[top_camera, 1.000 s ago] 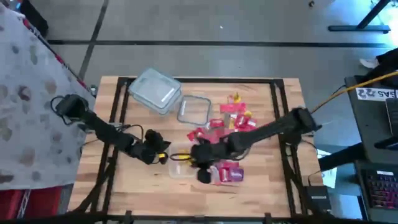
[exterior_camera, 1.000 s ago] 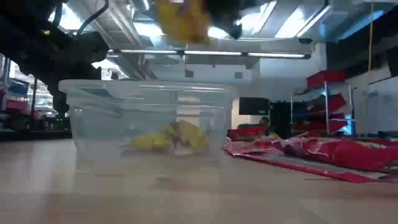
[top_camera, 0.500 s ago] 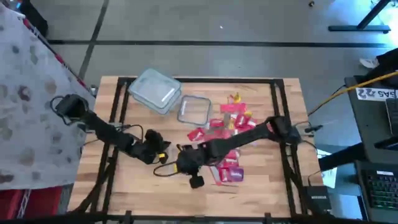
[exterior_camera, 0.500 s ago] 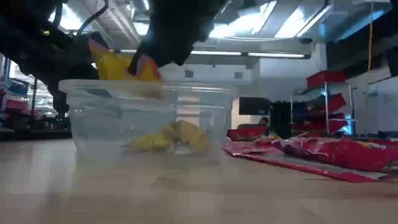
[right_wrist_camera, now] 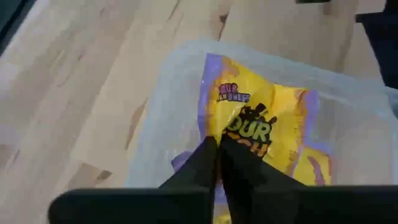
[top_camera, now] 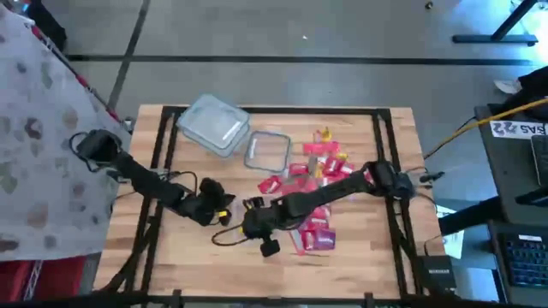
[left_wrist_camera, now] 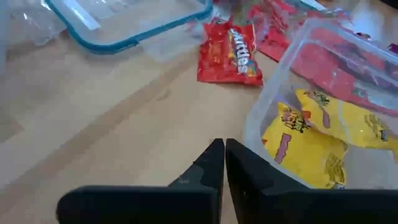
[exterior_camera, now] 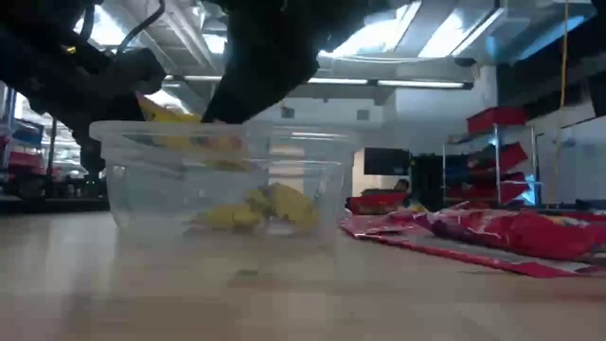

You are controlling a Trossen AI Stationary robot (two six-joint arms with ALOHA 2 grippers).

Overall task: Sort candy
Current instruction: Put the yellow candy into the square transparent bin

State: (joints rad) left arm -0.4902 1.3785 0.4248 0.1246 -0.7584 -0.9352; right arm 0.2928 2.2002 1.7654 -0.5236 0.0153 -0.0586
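A clear tub (exterior_camera: 227, 180) stands near the table's front middle with yellow candy packets (left_wrist_camera: 311, 149) lying on its floor. My right gripper (top_camera: 253, 224) hangs over the tub, shut on another yellow packet (right_wrist_camera: 261, 124), which sits at the tub's rim (exterior_camera: 166, 112). My left gripper (left_wrist_camera: 219, 146) is shut, low over the table, just off the tub's left wall (left_wrist_camera: 267, 106); I cannot tell whether it touches the wall. Red candy packets (top_camera: 321, 162) lie strewn on the table to the right, with purple ones (top_camera: 321, 239) nearer the front edge. My right gripper pinches the yellow packet between its two fingers, on its printed face (right_wrist_camera: 242, 140) near the middle. The fingers slant down from above, coming from the table's right. The packet hangs tilted below them, its lower part (exterior_camera: 204, 142) inside the tub's rim.
A blue-rimmed clear container (top_camera: 214, 124) and a second clear tub (top_camera: 267, 150) stand at the back of the table. One red packet (left_wrist_camera: 230, 59) lies between them and the near tub. Bare wood shows at the front left.
My right gripper has come down and toward the table's left edge, rolling its wrist, and has carried the yellow packet from well above the tub down to the tub's rim. It has kept its hold on the packet.
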